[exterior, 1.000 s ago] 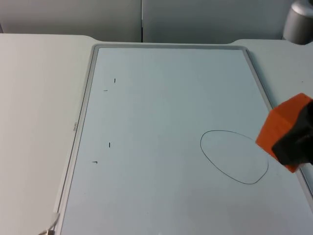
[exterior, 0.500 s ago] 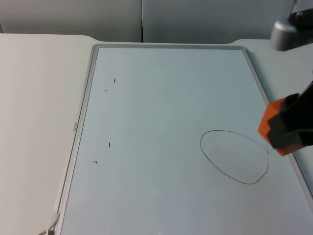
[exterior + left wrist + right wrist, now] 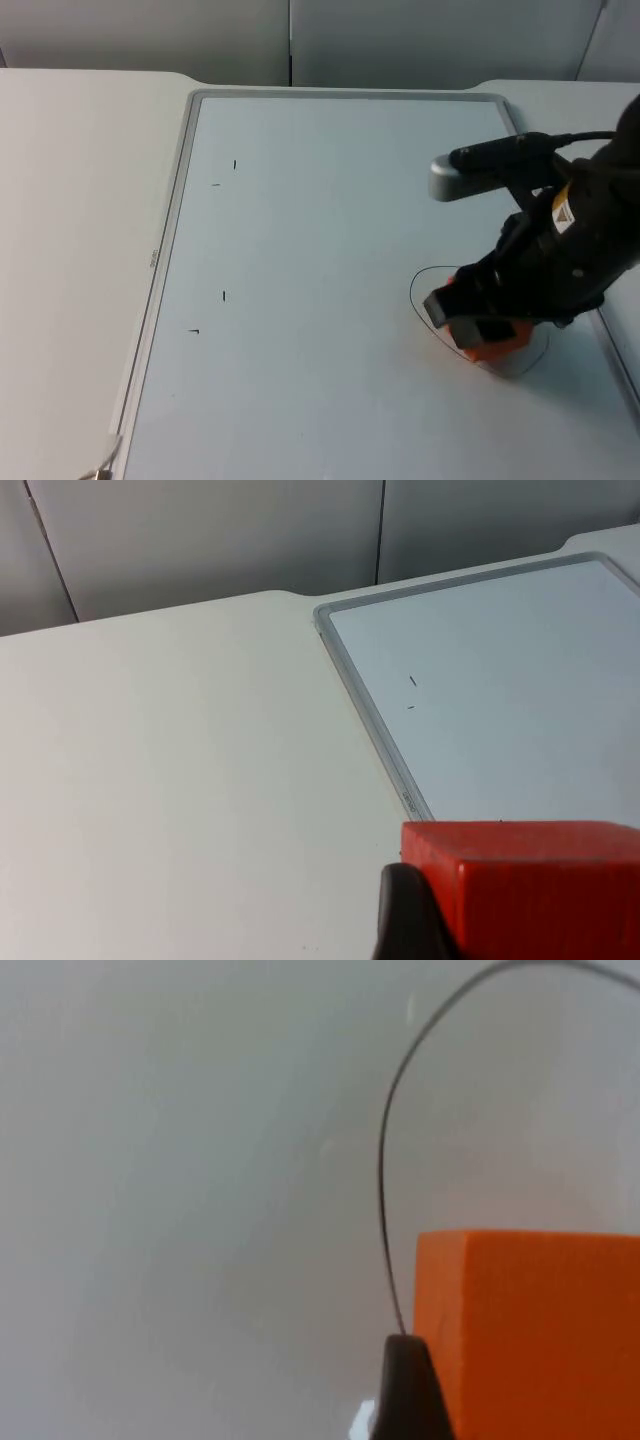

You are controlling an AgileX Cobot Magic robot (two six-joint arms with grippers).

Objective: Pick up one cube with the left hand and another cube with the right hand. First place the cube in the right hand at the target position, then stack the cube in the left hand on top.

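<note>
The white counter (image 3: pixel 80 200) carries a pale rectangular whiteboard with a grey frame (image 3: pixel 300 300). Near the board's right edge a thin black oval outline (image 3: pixel 415 300) is drawn — the right claw (image 3: pixel 478 325) is down over it, pinching an orange cube (image 3: pixel 492 345) inside the outline. The left claw (image 3: pixel 420 920) hangs over the counter off the board's left edge — pinching a red-orange cube (image 3: pixel 530 885).

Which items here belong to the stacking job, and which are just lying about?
Job:
- orange cube in the right hand, over the drawn oval
- red cube in the left hand, waiting beside the whiteboard

Lying about:
- whiteboard
- small pen marks
- white table
</note>
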